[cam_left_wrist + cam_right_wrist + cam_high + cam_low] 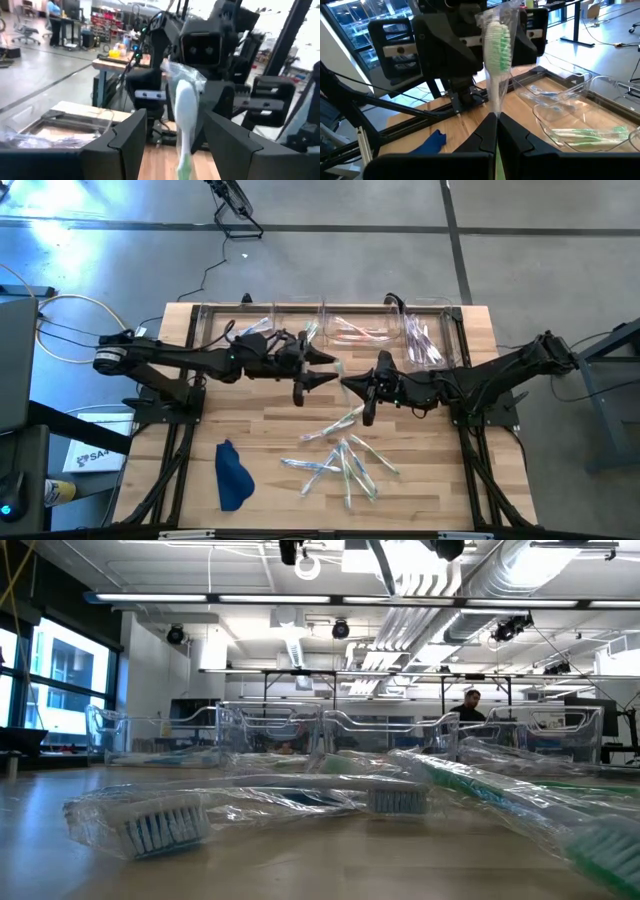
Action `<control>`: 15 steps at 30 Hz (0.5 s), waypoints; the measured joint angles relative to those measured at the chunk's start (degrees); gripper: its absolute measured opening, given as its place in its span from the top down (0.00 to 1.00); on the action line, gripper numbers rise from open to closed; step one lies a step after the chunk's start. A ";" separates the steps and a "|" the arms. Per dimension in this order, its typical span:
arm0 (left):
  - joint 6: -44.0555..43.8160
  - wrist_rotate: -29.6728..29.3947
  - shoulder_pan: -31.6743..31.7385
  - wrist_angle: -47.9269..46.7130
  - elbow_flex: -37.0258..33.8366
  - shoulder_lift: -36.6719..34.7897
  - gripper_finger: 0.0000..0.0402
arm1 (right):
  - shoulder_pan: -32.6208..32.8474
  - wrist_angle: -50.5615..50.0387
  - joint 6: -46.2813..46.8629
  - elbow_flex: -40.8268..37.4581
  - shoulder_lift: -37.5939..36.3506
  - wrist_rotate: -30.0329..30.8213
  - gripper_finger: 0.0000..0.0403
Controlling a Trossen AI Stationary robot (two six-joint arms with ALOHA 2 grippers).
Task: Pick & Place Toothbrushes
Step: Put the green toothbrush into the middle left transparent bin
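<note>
The right gripper (496, 131) is pinched together around the middle of a wrapped toothbrush (497, 52), holding it upright so its white-and-green bristled head stands in the air. Facing it over the middle of the desk (250, 420), the left gripper (172, 140) has its fingers partly open on either side of that same toothbrush (184, 112), with clear space between each finger and the handle. From above, the 2 grippers meet nose to nose, the left gripper (322, 370) and the right gripper (352, 385) just apart.

Nearer the front edge, a loose pile of toothbrushes (345, 460) lies fanned out on the wood in clear glossy wrappers, with green and blue handles showing. At desk height, the nearest of them (250, 805) stretch across the foreground, bristles visible through the crinkled film. Along the far edge stands a row of clear bins (330, 330); several already hold toothbrushes, pinkish ones in one compartment (358, 332) and pale purple ones in the next (422, 345).

A dark blue cloth (232, 475) sits crumpled near the front left corner. Off the desk to the left lies a white box (88, 455) with dark lettering, too small to read. A person (472, 705) shows far back in the room.
</note>
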 joint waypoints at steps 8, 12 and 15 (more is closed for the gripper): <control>-2.54 1.59 -0.02 3.24 -0.12 3.07 0.52 | -0.02 -0.04 0.00 0.00 0.00 0.00 0.99; -2.45 1.98 -0.02 7.32 0.07 4.16 0.52 | -0.02 -0.17 0.00 0.00 0.00 0.02 0.99; -2.33 1.98 -0.02 7.54 -0.02 4.31 0.53 | -0.02 -0.17 0.05 0.00 0.00 0.04 0.99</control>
